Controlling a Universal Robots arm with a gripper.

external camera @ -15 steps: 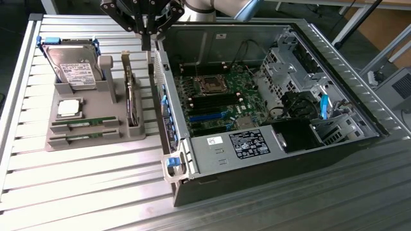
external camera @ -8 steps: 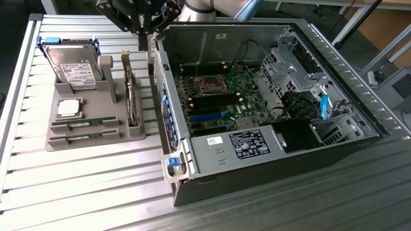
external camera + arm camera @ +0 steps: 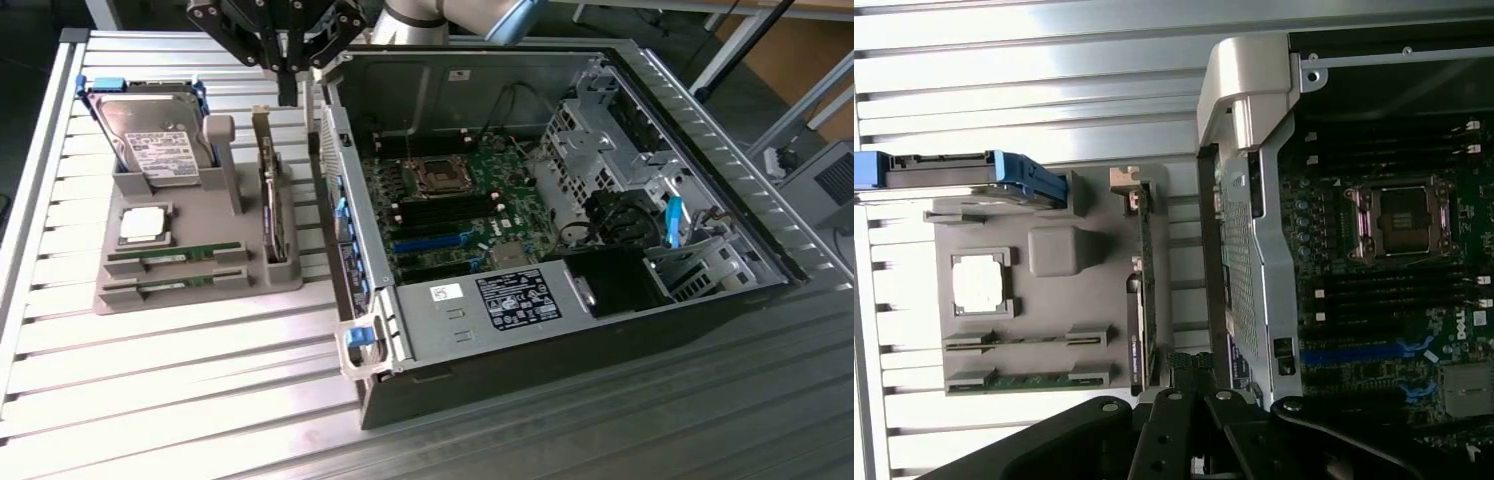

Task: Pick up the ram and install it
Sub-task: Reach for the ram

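Observation:
Two alike green ram sticks stand on edge in slots at the front of a grey holder point(image 3: 200, 215): one point(image 3: 175, 254) just behind the other point(image 3: 171, 284). The wrist view has them as the first stick point(image 3: 1024, 340) and the second stick point(image 3: 1030, 379). My gripper point(image 3: 299, 95) hangs high above the gap between the holder and the open computer case point(image 3: 561, 300), closed and holding nothing. Its dark fingers point(image 3: 1176, 372) point down near the case wall. The motherboard point(image 3: 447, 210) lies bare inside, with black memory slots point(image 3: 1399, 290) beside the processor socket point(image 3: 1399, 220).
The holder also carries a hard drive point(image 3: 158, 140) in a blue frame, a processor chip point(image 3: 144, 224) and an upright card with a metal bracket point(image 3: 274, 215). The case's raised side wall point(image 3: 334, 200) stands between holder and motherboard. A power supply point(image 3: 494, 300) sits at the case's front.

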